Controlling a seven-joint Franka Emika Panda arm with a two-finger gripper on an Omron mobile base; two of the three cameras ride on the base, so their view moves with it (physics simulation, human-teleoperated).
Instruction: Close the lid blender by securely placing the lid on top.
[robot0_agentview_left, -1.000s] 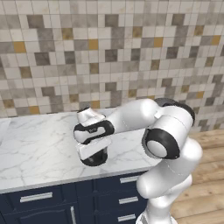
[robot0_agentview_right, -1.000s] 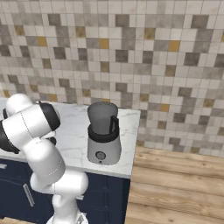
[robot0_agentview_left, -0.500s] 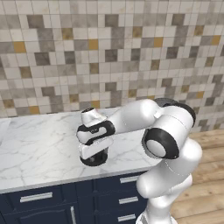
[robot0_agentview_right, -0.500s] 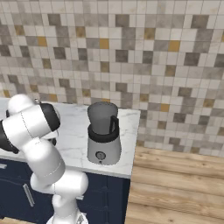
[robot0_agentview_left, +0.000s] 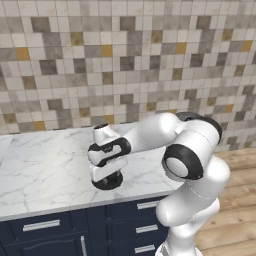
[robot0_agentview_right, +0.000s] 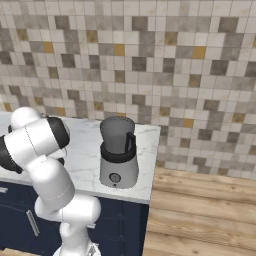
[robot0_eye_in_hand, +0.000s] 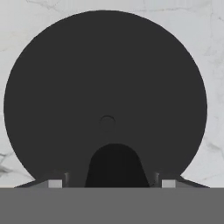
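Lay flat on the marble counter (robot0_agentview_left: 45, 170), the lid (robot0_eye_in_hand: 105, 87), near the front edge and well apart from the blender (robot0_agentview_right: 118, 152), which stood open-topped by the counter's right end. Hung low and straight over the disc, the gripper (robot0_eye_in_hand: 108, 183), presumably so as to take the small raised knob at the centre rather than the wide rim. Showed at the bottom of the hand view, two fingertips (robot0_eye_in_hand: 54, 183) set wide apart to either side of a dark hump. Gripped nothing as yet, by the look of it; whether touching the lid, could not tell.
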